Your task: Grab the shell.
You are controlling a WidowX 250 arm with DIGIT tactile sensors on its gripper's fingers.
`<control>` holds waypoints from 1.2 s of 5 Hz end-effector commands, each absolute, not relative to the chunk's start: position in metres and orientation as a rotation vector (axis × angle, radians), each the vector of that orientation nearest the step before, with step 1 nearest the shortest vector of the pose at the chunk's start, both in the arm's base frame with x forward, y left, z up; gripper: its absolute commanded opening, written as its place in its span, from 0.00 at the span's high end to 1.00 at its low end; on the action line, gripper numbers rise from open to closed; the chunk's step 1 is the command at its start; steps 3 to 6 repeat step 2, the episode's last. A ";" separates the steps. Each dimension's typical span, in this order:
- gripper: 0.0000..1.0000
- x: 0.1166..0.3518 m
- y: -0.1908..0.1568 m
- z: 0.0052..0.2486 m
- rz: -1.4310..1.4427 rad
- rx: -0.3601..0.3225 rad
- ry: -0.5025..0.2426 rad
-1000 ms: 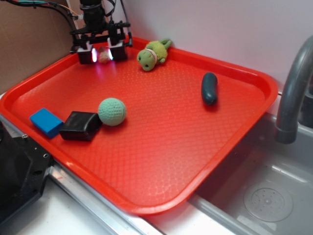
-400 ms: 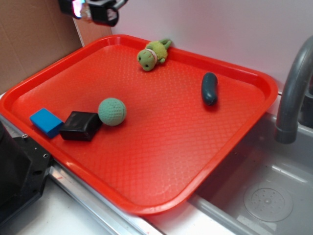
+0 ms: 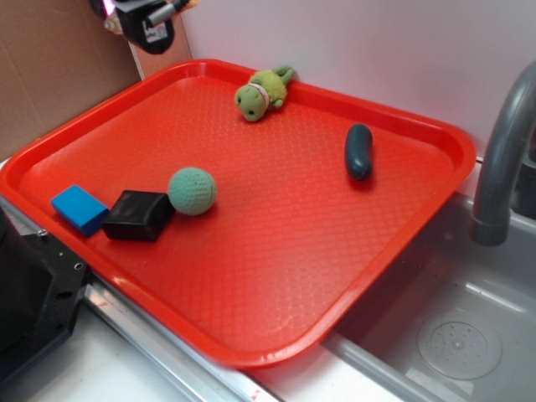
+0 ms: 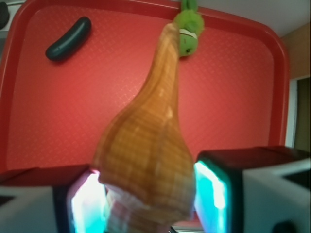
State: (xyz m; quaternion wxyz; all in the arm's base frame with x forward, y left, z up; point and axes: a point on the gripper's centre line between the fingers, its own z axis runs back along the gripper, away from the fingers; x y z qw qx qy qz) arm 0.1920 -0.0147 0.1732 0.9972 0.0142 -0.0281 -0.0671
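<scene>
Shell point(image 4: 146, 160) hangs clenched at its broad body in the gripper point(image 4: 146, 194), lifted above the tray's point(image 4: 29, 121) far-left corner, pointed end free; likely rigid, light, smooth and slip-prone, so the wide middle suits.

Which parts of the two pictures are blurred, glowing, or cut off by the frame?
Wrist view: the shell fills the centre, soft and out of focus because it is so close; the finger pads on both sides of it glow cyan-white; the tray behind is sharper. Exterior view: the gripper is cropped by the top edge, with a small pink glow there.
</scene>
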 end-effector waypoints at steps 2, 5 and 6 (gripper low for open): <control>1.00 0.178 0.025 0.187 -0.043 -0.009 -0.123; 1.00 0.178 0.025 0.187 -0.043 -0.009 -0.123; 1.00 0.178 0.025 0.187 -0.043 -0.009 -0.123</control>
